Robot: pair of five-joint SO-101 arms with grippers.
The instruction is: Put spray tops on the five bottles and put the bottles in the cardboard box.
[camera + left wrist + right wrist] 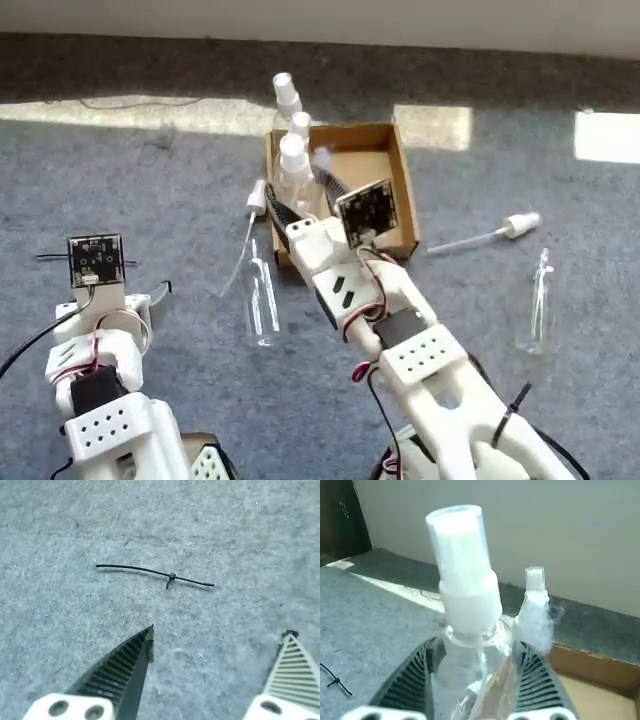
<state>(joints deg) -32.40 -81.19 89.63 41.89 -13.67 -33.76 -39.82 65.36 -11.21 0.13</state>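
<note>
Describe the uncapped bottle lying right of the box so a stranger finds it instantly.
In the high view, find the cardboard box near the middle, then look to its right, past the loose spray top. The clear bottle lies there without a top, the only bottle on that side; the other uncapped bottle lies left of the box.

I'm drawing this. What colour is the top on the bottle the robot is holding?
White. The spray top shows best in the right wrist view.
</note>
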